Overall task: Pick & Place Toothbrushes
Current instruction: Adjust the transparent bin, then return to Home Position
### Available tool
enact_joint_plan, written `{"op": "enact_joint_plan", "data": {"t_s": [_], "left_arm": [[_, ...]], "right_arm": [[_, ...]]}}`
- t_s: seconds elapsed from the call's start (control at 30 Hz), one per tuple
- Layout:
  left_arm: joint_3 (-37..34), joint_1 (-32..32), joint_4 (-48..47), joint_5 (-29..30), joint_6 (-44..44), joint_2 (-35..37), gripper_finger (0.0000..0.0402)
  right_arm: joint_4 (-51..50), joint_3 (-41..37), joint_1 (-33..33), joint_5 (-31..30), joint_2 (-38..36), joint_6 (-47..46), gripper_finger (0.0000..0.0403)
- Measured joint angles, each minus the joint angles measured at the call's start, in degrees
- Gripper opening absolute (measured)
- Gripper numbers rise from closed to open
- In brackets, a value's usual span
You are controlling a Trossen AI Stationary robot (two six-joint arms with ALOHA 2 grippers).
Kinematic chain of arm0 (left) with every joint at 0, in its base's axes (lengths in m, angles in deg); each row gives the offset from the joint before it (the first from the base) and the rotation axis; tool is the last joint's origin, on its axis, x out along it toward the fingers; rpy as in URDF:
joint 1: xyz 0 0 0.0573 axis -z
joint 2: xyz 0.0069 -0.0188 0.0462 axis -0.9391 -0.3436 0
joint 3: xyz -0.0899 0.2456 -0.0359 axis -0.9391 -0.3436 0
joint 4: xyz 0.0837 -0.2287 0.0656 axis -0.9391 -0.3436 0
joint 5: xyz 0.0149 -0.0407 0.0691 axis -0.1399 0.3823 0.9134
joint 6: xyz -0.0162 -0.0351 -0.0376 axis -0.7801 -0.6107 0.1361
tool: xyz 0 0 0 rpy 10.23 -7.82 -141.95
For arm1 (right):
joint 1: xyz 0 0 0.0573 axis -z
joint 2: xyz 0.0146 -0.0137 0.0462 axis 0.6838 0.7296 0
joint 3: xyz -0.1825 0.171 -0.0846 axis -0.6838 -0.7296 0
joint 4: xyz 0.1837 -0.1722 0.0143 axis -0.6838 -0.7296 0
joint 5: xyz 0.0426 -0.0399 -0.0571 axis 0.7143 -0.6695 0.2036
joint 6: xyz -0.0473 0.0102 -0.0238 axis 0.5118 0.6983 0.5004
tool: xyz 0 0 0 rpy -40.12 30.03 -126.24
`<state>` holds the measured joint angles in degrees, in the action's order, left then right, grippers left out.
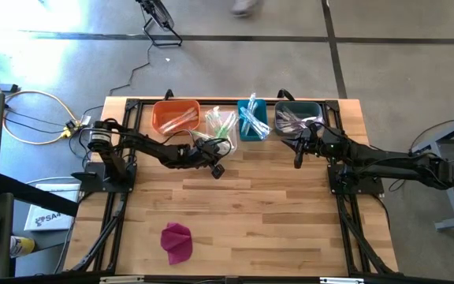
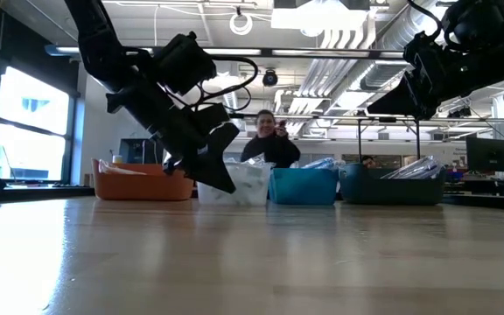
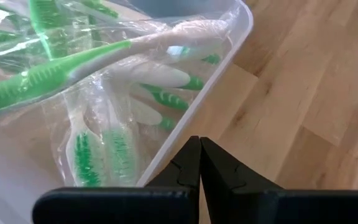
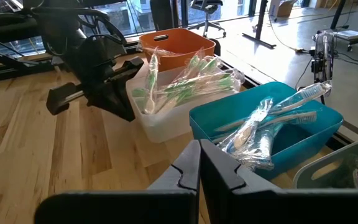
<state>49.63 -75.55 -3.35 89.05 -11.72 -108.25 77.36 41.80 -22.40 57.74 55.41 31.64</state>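
Observation:
The toothbrushes lie in clear wrappers, sorted into four bins along the table's far edge. Green-handled ones fill the clear bin. Blue ones are in the teal bin, pale ones in the orange bin, and others in the dark bin. My left gripper is shut and empty, just near of the clear bin's rim. My right gripper is shut and empty, raised off the table in front of the dark bin.
A magenta cloth lump lies near the table's near edge, left of centre. Bare wood spreads between the arms. In the low view a person shows behind the bins. Cables and a box lie on the floor left of the table.

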Motion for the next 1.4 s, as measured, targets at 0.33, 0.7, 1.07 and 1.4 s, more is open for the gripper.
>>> {"op": "enact_joint_plan", "data": {"t_s": [0.33, 0.7, 1.07, 1.4], "left_arm": [[-0.02, -3.27, -1.12, 4.38, 0.55, 0.00, 0.0005], [-0.02, -7.18, 3.46, 4.41, 3.53, 0.00, 0.0005], [-0.02, -5.93, 7.69, -1.84, 6.03, 0.02, 0.0005], [-0.06, -1.47, 1.95, -2.31, 9.55, 4.98, 0.0005]], "right_arm": [[0.00, 0.00, 0.00, 0.00, 0.00, -0.07, 0.0002], [0.00, 0.00, -0.01, 0.00, 0.00, 0.17, 0.0002], [0.00, 0.00, 0.00, 0.01, 0.00, 0.34, 0.0002], [0.00, 0.00, 0.01, 0.03, 0.00, 0.34, 0.0002]]}}
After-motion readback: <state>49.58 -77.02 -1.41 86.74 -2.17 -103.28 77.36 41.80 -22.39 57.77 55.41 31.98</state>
